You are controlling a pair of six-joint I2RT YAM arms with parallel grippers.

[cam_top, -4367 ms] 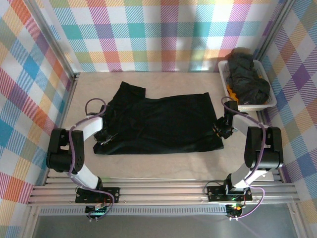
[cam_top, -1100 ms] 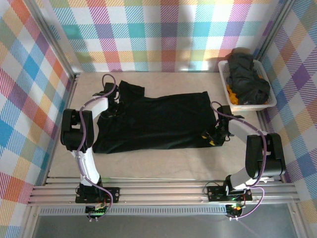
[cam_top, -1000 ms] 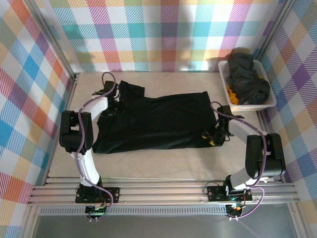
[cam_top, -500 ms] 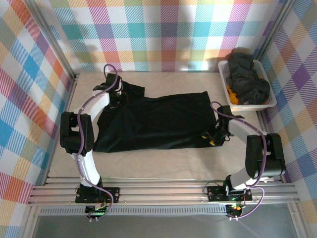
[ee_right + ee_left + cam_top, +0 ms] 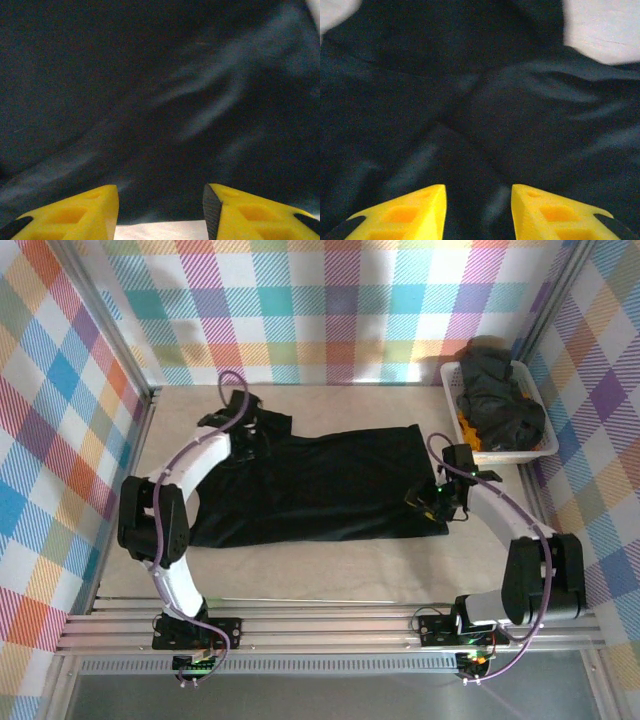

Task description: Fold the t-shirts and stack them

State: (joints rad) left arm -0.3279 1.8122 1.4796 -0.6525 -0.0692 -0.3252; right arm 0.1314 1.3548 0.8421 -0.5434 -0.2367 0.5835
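Across the middle of the table (image 5: pixel 330 570), found one black t-shirt (image 5: pixel 320 485) spread flat, sleeve toward the far left. Found the left gripper (image 5: pixel 477 192) above its sleeve end, fingers parted, gripping nothing. Found the right gripper (image 5: pixel 160 192) above the right hem, likewise parted and empty. Noted more dark t-shirts (image 5: pixel 505 400) heaped in the white basket (image 5: pixel 548 448) at the far right corner.

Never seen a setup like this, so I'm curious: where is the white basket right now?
In the top view, the white basket sits at the far right corner of the table, against the plaid wall, just right of the spread black t-shirt.
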